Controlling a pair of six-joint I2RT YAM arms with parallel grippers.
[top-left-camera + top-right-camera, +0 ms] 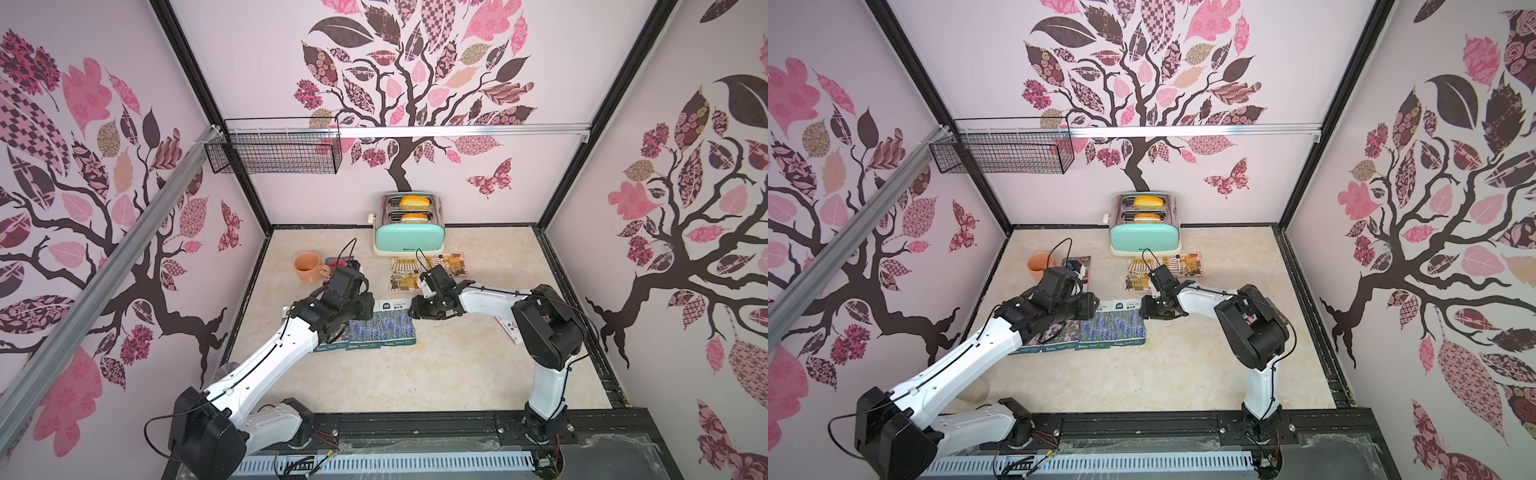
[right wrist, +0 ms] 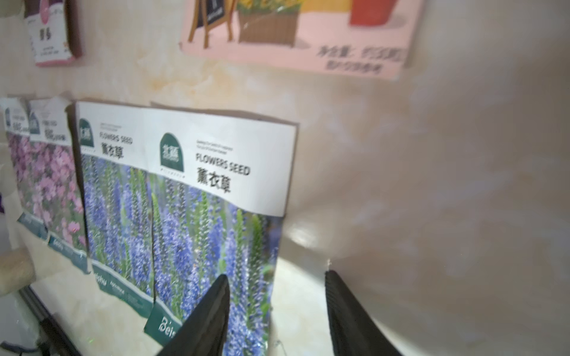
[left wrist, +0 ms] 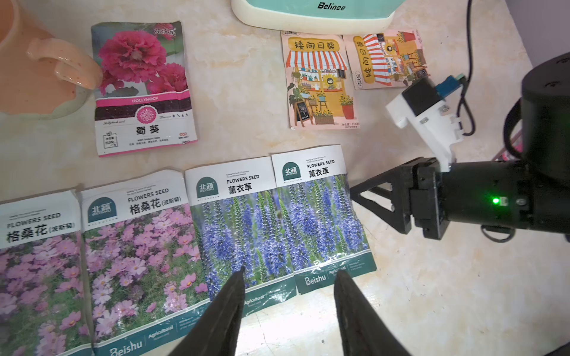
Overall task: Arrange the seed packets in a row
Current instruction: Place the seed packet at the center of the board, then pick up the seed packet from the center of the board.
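Note:
Four seed packets lie side by side in a row: two with pink flowers [image 3: 40, 262] [image 3: 138, 246] and two with blue lavender [image 3: 237, 228] [image 3: 320, 215]. A magenta hollyhock packet [image 3: 145, 89] lies beside the mug. Two orange shopfront packets [image 3: 320, 83] [image 3: 388, 58] lie in front of the toaster. Another packet [image 1: 509, 330] shows partly under the right arm. My left gripper [image 3: 291, 272] is open above the lavender packets' near edges, holding nothing. My right gripper [image 2: 276, 275] is open and empty, straddling the right edge of the end lavender packet [image 2: 216, 222].
A mint toaster [image 1: 409, 232] with bread in its slots stands at the back wall. A peach mug [image 1: 307, 268] stands at the back left, close to the hollyhock packet. A wire basket [image 1: 274, 151] hangs on the wall above.

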